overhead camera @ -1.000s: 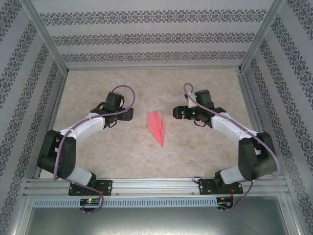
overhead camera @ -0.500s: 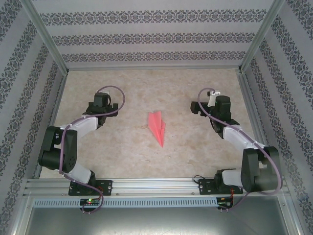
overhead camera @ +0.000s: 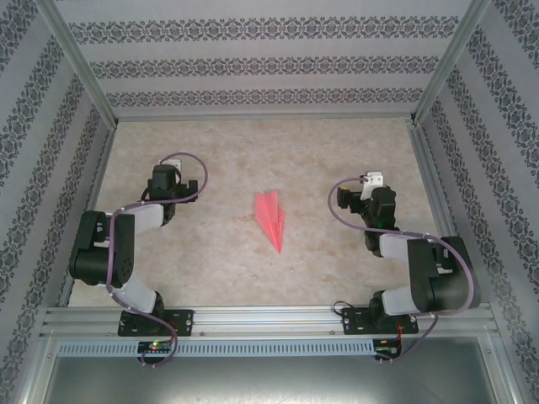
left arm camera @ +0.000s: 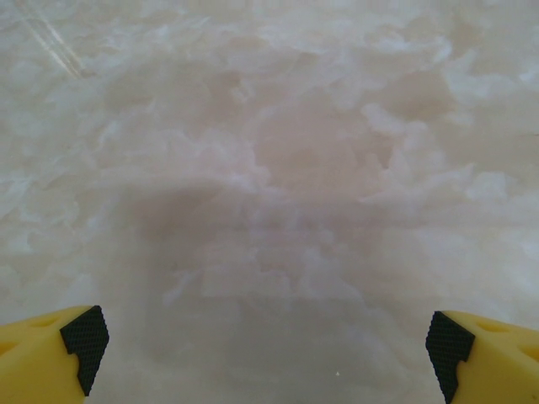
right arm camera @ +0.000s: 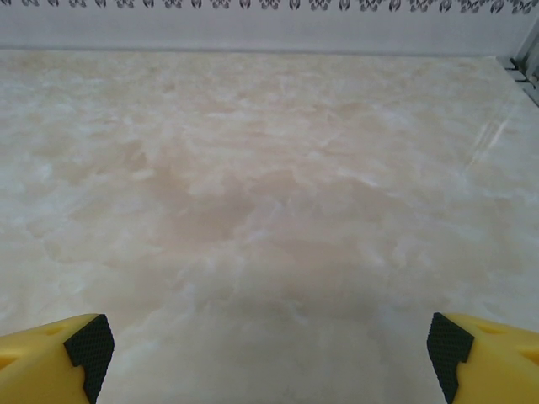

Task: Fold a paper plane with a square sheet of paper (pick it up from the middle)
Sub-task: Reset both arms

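Observation:
The square sheet of paper lies folded into a slim pink-red paper plane at the middle of the table, flat, with its tip toward the near edge. My left gripper is folded back well to the left of it. The right gripper sits well to the right. Both stand apart from the plane. In the left wrist view the gripper is open, its yellow fingertips wide apart over bare table. The right gripper is open too, with nothing between its fingertips.
The marble-patterned tabletop is ringed by patterned walls and aluminium posts. A metal rail runs along the near edge by the arm bases. The back wall shows beyond the table in the right wrist view.
Both arms have drawn back from the plane, outward and toward their bases. The plane has stayed in place.

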Motion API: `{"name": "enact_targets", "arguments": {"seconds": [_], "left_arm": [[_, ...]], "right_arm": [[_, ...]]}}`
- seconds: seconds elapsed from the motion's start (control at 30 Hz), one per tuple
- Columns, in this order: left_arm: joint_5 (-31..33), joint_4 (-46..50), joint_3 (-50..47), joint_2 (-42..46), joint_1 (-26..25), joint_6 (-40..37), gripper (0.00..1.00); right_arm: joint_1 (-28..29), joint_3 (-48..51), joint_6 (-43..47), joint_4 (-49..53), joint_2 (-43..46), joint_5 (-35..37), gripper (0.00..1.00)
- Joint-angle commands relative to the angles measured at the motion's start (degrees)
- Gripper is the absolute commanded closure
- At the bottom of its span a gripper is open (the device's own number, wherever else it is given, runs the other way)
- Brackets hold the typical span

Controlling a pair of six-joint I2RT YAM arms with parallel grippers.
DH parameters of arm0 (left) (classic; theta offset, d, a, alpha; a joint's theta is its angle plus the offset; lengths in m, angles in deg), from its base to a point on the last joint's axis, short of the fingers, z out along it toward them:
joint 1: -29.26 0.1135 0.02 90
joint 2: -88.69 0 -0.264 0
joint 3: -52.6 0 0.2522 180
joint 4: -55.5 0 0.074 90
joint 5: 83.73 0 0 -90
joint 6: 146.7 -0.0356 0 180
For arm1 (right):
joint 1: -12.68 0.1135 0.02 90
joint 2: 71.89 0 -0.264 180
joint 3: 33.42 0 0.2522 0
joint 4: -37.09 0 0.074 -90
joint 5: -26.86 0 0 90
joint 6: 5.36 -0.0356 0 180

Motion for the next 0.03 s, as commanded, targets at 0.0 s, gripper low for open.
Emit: {"name": "enact_targets", "arguments": {"seconds": [0.0], "left_arm": [[-2.68,-3.8,-0.94,0.13,0.92,-0.23,0.0]], "right_arm": [[-0.55,0.32,1.11,-6.41,-0.13,0.17,0.03]]}}
